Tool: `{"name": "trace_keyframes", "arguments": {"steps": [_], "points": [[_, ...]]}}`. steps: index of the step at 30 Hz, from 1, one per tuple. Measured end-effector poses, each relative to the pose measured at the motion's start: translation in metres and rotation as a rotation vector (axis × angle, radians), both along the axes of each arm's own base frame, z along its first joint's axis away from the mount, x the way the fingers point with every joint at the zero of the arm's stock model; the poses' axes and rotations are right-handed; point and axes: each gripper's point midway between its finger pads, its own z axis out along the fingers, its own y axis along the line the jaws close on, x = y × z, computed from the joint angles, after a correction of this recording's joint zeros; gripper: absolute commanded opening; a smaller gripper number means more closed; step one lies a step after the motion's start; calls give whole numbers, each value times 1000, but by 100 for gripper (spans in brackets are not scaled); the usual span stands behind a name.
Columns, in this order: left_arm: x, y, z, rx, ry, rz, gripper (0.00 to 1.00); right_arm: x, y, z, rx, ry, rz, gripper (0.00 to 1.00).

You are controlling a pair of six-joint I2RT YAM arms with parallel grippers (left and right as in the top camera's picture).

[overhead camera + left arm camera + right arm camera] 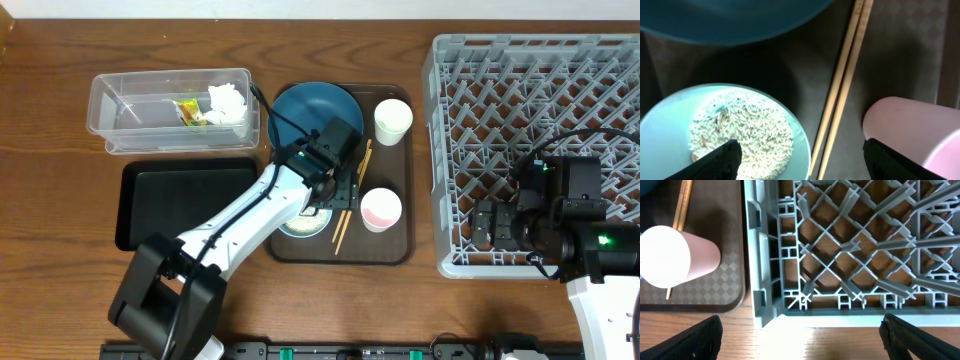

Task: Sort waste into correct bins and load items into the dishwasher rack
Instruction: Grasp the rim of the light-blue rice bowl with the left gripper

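Observation:
My left gripper [335, 190] [802, 162] is open and empty, low over the brown tray. One finger is over the light blue bowl [300, 226] [660, 135] of white rice [740, 130]. The other is by the pink-inside cup [381, 208] [910, 125]. The wooden chopsticks [340, 228] [842, 85] lie between the fingers. The dark blue plate [300, 105] [730, 20] and white cup [393, 119] stand further back. The yellow-green wrapper [190, 112] and white tissue [228, 103] lie in the clear tub [120, 100]. My right gripper [490, 225] [802, 340] is open and empty at the front left corner of the grey rack [540, 100] [850, 245].
The black tray [180, 200] lies in front of the clear tub, left of the brown serving tray [400, 240] [715, 290]. The rack holds nothing that I can see. The pink-inside cup also shows in the right wrist view [670, 255], standing upright.

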Motion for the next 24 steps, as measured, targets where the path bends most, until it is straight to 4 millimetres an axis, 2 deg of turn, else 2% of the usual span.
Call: {"name": "trace_keyframes", "arguments": {"steps": [6, 13, 24], "points": [[4, -3, -8, -15, 4, 52, 80, 0, 0, 0, 0, 0, 0, 99], [3, -2, -26, 5, 46, 87, 78, 0, 0, 0, 0, 0, 0, 99], [6, -3, -36, 11, 53, 117, 63, 0, 0, 0, 0, 0, 0, 99]]}}
